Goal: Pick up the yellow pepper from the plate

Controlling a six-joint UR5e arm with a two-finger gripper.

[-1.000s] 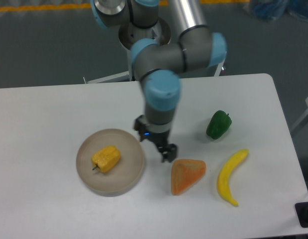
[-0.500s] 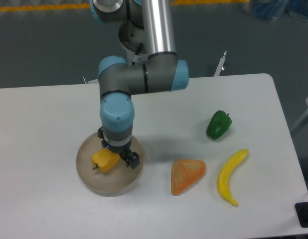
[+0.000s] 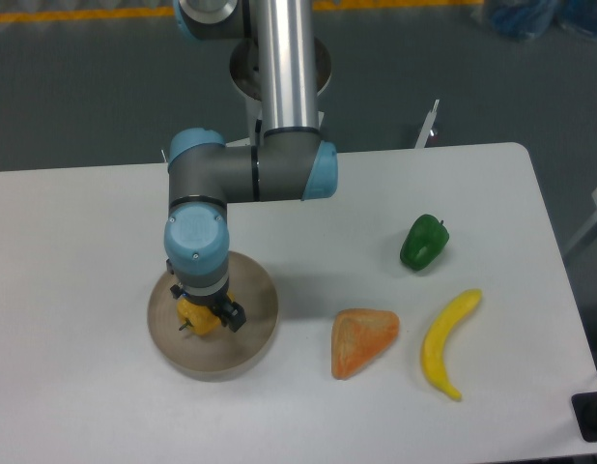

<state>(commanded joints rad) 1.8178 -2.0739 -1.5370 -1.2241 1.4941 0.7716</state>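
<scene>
The yellow pepper (image 3: pixel 196 320) lies on the grey-beige plate (image 3: pixel 252 329) at the left of the table. My gripper (image 3: pixel 204 311) hangs straight over the pepper and hides part of it. One black finger (image 3: pixel 233 316) stands at the pepper's right side. The other finger shows at the wrist's left side. The jaws are open and still above the pepper.
An orange wedge-shaped piece (image 3: pixel 362 340) lies to the right of the plate. A yellow banana (image 3: pixel 445 342) lies further right. A green pepper (image 3: pixel 423 242) sits at the back right. The arm's base stands behind the table's far edge.
The arm has swung left from beside the plate to over it. The gripper has come down towards the yellow pepper, which has stayed in place.
</scene>
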